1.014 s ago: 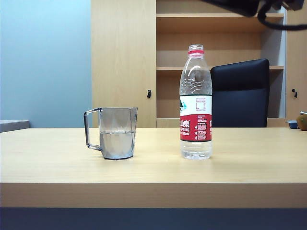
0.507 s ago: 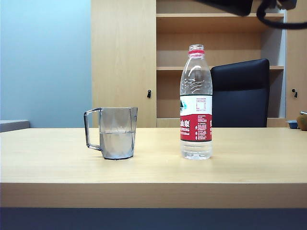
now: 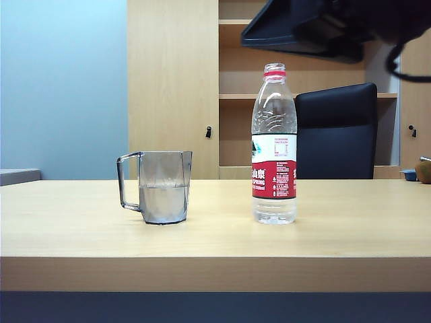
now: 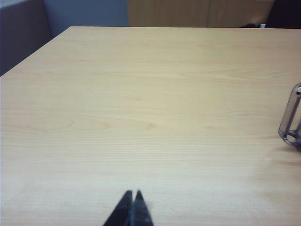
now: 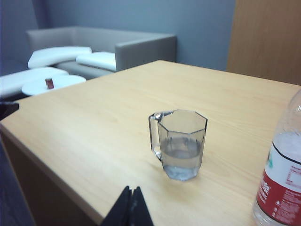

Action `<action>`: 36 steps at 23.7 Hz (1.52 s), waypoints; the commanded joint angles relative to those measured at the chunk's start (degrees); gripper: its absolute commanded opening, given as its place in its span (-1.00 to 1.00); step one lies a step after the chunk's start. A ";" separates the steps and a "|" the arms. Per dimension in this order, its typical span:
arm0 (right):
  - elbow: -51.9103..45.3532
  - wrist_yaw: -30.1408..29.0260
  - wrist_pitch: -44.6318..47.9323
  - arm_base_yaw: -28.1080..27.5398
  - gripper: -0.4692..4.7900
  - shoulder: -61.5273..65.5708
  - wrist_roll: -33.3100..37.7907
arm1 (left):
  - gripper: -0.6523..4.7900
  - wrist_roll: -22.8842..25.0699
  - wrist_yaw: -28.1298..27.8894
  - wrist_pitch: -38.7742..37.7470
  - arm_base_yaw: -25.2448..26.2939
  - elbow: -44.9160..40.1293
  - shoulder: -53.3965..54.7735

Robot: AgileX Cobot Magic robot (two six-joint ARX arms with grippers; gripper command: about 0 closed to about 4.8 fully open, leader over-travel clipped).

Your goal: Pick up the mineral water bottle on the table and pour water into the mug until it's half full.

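The table (image 3: 215, 235), a wide light-wood desk, carries both task objects well apart from each other, with a wooden shelf unit (image 3: 310, 87) and a dark office chair (image 3: 337, 131) behind it. The right arm (image 3: 316, 27) hangs high above the bottle at upper right of the exterior view; the right gripper (image 5: 130, 207) shows its two fingertips pressed together with nothing between them, looking down toward the mug from the near side. The left gripper (image 4: 132, 209) is likewise fully closed and empty, low over bare table to the left of the mug. The mineral water bottle (image 3: 274, 145) stands upright, uncapped, right of centre, with a red neck ring and only a low level of water left in it. The mug (image 3: 160, 187) stands upright left of centre, handle to the left; the water (image 3: 163, 200) inside reaches roughly half its height, so the pour appears complete. Risks from here, as a judgement: the arm passes close over the open bottle, and a low swing could clip its neck and topple it, spilling the remainder; any further pouring would overfill the mug. Legible writing: the bottle's white-and-red label bears white Chinese characters and the letters "SPRING"; the finer print is too small to read.
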 commanded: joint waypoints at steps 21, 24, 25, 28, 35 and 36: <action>0.24 -1.44 -36.06 -56.00 -0.84 -55.17 0.39 | -0.78 0.44 -0.20 -0.20 0.02 0.15 0.07; 0.24 -1.40 -36.94 -61.13 -0.84 -57.48 2.34 | -0.78 0.44 -0.20 -0.20 0.02 0.15 0.07; 0.24 -2.40 -37.75 -61.68 -0.84 -57.48 2.34 | -0.78 0.44 -0.22 -0.20 0.02 0.15 0.07; 0.17 -12.26 -45.22 -64.22 -0.84 -57.48 2.32 | -0.78 0.44 -0.15 -0.20 0.02 0.15 0.07; -5.49 -31.28 -53.00 -68.08 -0.84 -57.48 2.36 | -0.78 0.44 -0.17 -0.20 0.02 0.15 0.07; -6.19 -31.43 -53.00 -68.22 -0.84 -57.48 2.38 | -0.78 0.44 -0.17 -0.17 0.02 0.15 0.07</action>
